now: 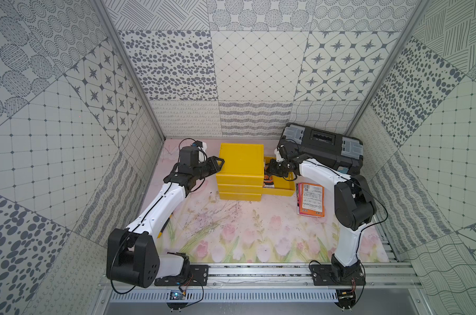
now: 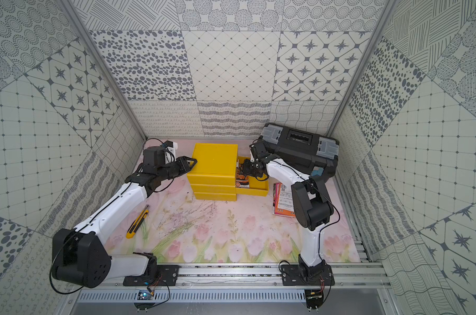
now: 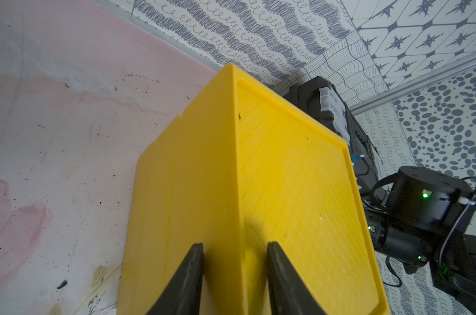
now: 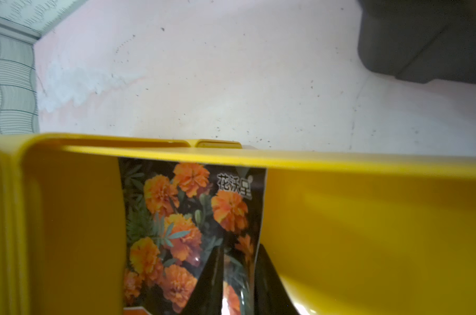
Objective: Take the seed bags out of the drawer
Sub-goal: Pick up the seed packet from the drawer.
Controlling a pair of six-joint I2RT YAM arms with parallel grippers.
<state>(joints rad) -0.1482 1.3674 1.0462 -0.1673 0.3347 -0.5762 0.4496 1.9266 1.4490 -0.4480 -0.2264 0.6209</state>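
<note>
The yellow drawer cabinet (image 1: 241,159) (image 2: 215,158) (image 3: 286,177) stands at the back, and one drawer (image 1: 282,191) (image 2: 254,192) (image 4: 340,161) is pulled out to its right. A seed bag with an orange-marigold photo (image 1: 269,180) (image 2: 243,181) (image 4: 187,218) lies flat inside the drawer. My right gripper (image 1: 269,171) (image 2: 242,171) (image 4: 239,246) reaches into the drawer, closing on that bag's edge. Other seed bags (image 1: 310,200) (image 2: 282,201), orange on top of magenta, lie stacked on the mat right of the drawer. My left gripper (image 1: 220,163) (image 2: 193,162) (image 3: 235,245) is open, its jaws straddling the cabinet's top left edge.
A black toolbox (image 1: 324,148) (image 2: 299,147) sits at the back right, just behind the right arm. A yellow utility knife (image 2: 137,222) lies on the floral mat beside the left arm. Patterned walls close in on three sides.
</note>
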